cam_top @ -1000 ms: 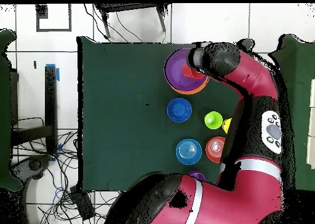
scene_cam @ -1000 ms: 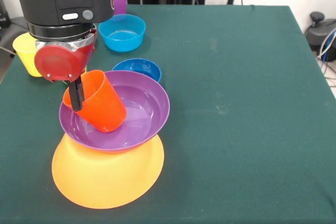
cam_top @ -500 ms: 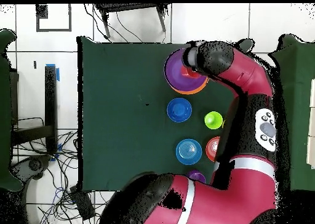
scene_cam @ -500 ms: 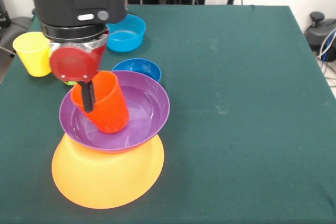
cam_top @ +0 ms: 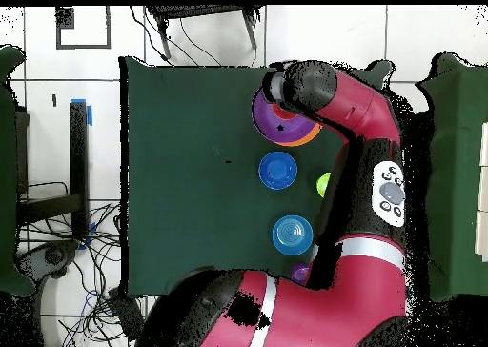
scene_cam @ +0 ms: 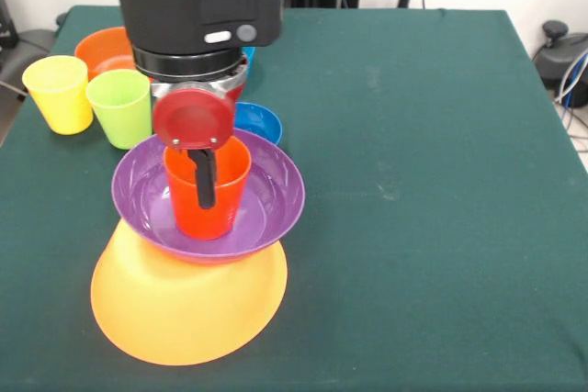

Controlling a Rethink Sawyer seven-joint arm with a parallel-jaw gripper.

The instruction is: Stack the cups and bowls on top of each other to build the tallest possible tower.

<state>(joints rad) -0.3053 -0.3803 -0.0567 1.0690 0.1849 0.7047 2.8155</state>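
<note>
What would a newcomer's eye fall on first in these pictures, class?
First, the tower at the table's front left: a very large yellow-orange bowl upside down, a purple bowl on it, and an orange-red cup upright inside. The gripper comes down from above, one black finger over the cup's rim. Behind stand a yellow cup and a lime green cup.

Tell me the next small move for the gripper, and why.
Probably open the gripper and lift straight up. The orange-red cup now looks upright, mouth up, in the middle of the purple bowl, which rests on the upturned yellow-orange bowl. One finger shows on the cup's front wall, so the gripper appears to hold it; whether the cup's base touches the bowl isn't clear.
</note>
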